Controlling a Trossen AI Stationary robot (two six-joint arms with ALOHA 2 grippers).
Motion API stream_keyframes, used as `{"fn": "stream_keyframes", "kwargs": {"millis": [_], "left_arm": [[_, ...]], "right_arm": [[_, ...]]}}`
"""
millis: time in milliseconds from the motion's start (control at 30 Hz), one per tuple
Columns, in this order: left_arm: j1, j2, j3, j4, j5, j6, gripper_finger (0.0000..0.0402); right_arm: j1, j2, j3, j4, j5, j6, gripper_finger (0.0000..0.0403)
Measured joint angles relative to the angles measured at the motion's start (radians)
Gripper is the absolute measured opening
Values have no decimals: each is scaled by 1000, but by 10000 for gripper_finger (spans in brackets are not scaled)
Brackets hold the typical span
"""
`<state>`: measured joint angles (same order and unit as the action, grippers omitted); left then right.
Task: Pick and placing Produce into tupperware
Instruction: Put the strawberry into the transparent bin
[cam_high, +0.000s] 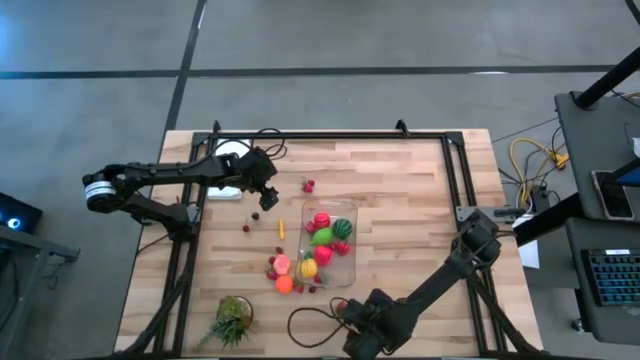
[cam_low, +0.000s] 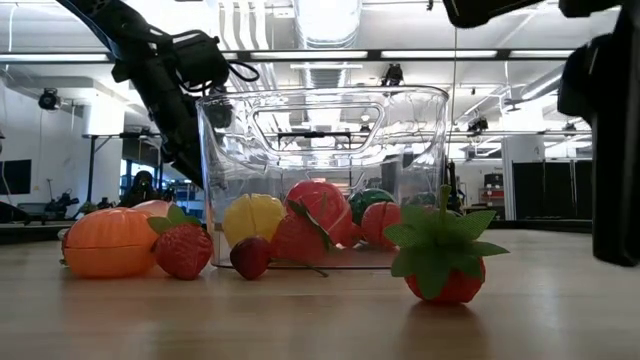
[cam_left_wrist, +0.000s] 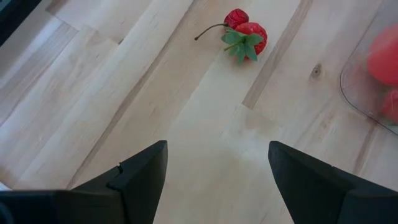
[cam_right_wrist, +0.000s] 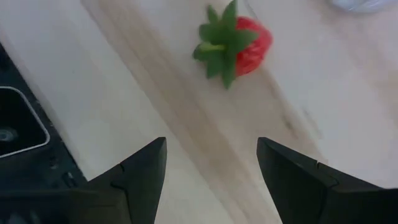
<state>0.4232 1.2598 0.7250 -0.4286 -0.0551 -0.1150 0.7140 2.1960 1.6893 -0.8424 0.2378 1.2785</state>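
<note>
The clear tupperware (cam_high: 328, 242) stands mid-table with several red, green and yellow produce pieces inside (cam_low: 320, 215). More produce lies on the wood at its near-left corner: an orange piece (cam_low: 108, 243), a strawberry (cam_low: 184, 250) and a small red fruit (cam_low: 250, 256). My left gripper (cam_high: 270, 196) hovers open over bare wood, with a strawberry and cherry (cam_left_wrist: 245, 34) lying beyond its fingers. My right gripper (cam_high: 347, 316) hangs open near the table's front edge. A leafy-topped strawberry (cam_right_wrist: 235, 43) (cam_low: 440, 258) lies on the table just ahead of it, clear of the fingers.
A leafy green tuft (cam_high: 232, 318) lies at the front left. A small carrot (cam_high: 282, 228) and tiny red fruits (cam_high: 250, 222) lie left of the container. A white object (cam_high: 232, 150) sits at the back left. Black frame rails (cam_high: 460, 190) border the table.
</note>
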Motion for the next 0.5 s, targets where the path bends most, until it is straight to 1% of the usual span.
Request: {"fn": "stream_keyframes", "kwargs": {"millis": [100,233,500], "left_arm": [[0,0,0,1,0,0,265],[0,0,0,2,0,0,265],[0,0,0,1,0,0,265]], "right_arm": [[-3,0,5,-43,43,-30,242],[-14,0,7,-37,109,-66,242],[-84,0,8,-34,115,-78,242]]}}
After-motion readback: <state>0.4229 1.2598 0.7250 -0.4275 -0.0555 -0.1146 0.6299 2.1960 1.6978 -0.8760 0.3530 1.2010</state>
